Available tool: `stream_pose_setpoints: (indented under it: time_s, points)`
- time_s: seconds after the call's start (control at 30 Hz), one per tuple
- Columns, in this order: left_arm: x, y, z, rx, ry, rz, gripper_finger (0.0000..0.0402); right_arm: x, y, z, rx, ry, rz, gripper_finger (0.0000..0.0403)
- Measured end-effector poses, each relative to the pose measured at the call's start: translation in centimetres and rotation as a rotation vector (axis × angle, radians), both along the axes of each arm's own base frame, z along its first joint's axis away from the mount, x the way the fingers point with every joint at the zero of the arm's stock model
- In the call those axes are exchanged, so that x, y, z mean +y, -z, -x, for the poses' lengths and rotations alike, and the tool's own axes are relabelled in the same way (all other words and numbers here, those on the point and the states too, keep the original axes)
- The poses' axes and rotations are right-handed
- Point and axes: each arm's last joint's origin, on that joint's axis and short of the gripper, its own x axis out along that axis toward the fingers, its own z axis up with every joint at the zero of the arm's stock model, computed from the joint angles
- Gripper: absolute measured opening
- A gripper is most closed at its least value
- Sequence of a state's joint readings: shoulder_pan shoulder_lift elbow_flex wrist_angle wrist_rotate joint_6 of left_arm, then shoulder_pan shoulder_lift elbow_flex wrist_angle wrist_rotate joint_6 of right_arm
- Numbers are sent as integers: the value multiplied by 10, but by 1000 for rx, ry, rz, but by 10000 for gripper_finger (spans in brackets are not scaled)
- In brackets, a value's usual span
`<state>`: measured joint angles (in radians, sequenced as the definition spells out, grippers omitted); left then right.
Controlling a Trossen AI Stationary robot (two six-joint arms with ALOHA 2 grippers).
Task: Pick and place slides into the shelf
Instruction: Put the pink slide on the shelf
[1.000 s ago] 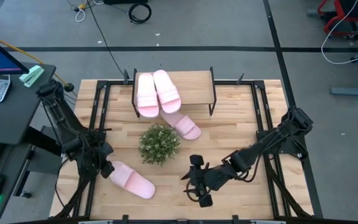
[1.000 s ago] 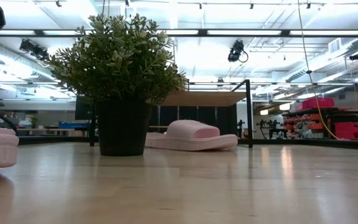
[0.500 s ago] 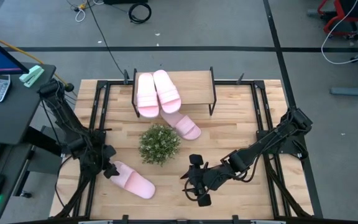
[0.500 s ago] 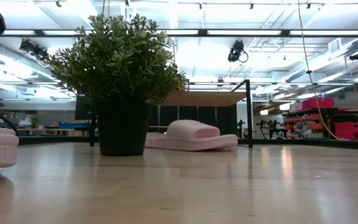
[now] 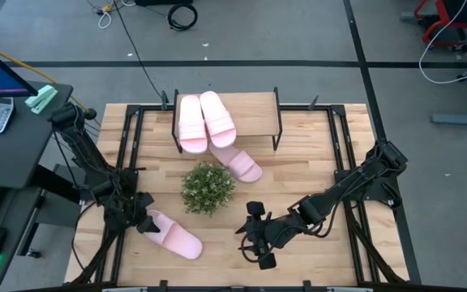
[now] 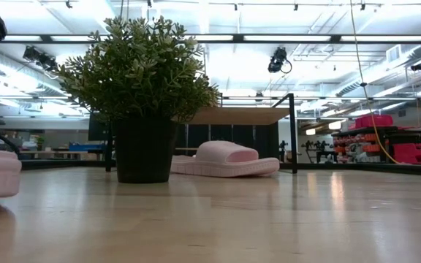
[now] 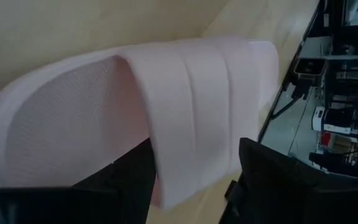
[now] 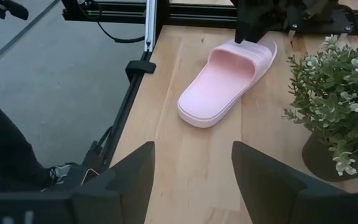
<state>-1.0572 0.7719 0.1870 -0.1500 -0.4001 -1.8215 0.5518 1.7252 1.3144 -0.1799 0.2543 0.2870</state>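
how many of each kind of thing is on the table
slides: 4
plant: 1
shelf: 1
total: 6

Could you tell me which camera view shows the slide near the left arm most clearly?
The right wrist view: the near slide lies whole and unobstructed there. The high view shows it small, with the left end effector at its end. The left wrist view shows its strap and much of its footbed close up; the low view catches just an edge.

4 slides [image 5: 206, 119], 1 shelf [image 5: 254, 114], 1 plant [image 5: 207, 187]
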Motion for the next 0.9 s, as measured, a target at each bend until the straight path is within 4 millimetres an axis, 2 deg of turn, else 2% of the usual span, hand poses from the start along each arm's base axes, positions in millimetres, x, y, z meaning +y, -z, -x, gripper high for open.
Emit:
stream_pose_setpoints:
  time_s: [0.13, 0.23, 0.33, 0.53, 0.7, 0.9]
  points:
    - [1, 4, 0, -13, -17, 3, 232, 0, 0, 0, -2, 4, 2, 217]
    - [1, 4, 0, -25, -17, -2, 209, 0, 0, 0, -1, 5, 3, 213]
    - [0, 2, -1, -41, -3, -1, 161, 0, 0, 0, -2, 6, 3, 207]
    - [-1, 0, -2, -70, 15, 8, 24, -1, 0, 0, -7, 22, 13, 199]
    - [-6, -8, -4, -135, 51, 60, 21, -1, 0, 0, -7, 24, 12, 197]
    - [-22, -42, -7, -163, 252, 176, 12, -1, 0, 0, -7, 24, 13, 197]
